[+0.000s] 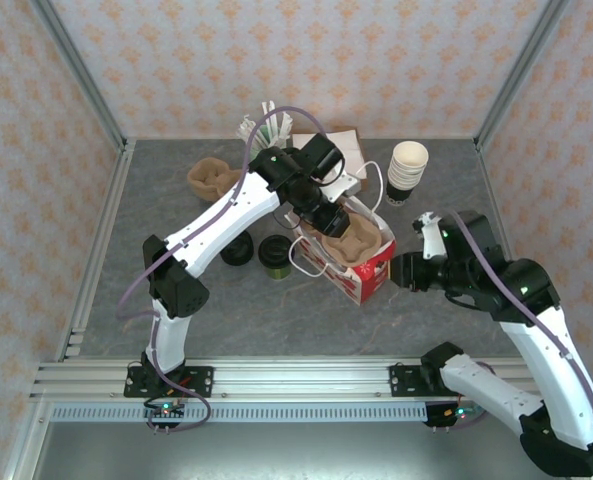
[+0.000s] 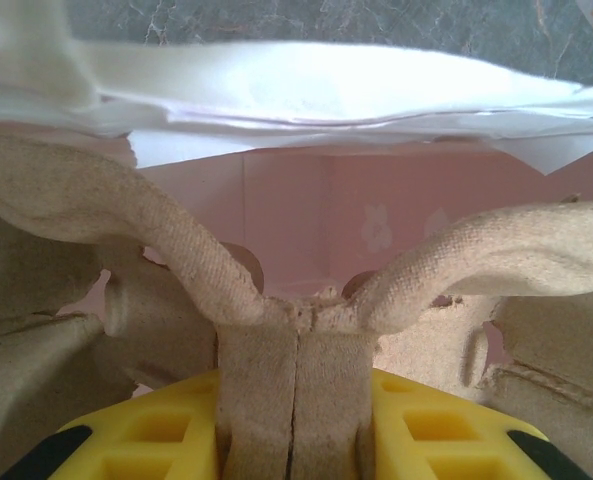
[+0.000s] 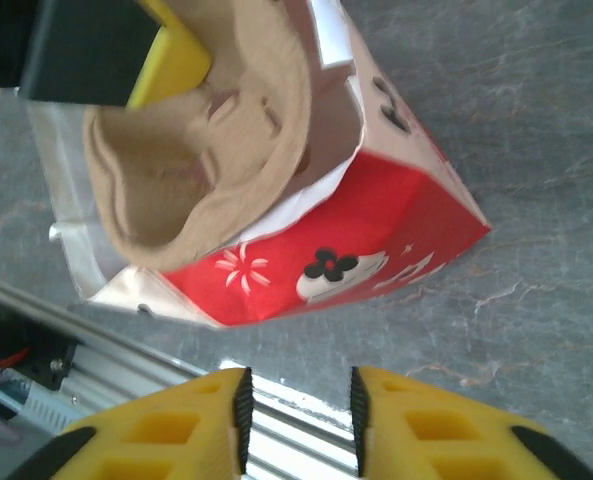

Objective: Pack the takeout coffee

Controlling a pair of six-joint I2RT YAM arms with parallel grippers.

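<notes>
A robotics lab cell dressed as a café corner; floral wallpaper panels sit between aluminium posts; a grey stone-look tabletop holds stacked paper cups; a slotted aluminium rail edges it.

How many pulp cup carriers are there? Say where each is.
2. One carrier sits in the mouth of the red-and-white bag, pinched by the left gripper; the other lies on the table at back left. More may hide inside the bag.

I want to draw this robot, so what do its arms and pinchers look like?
The left arm and right arm have white shells, black joints and a lilac cable each. The fingers are yellow plastic with square cut-outs and black inner pads.
</notes>
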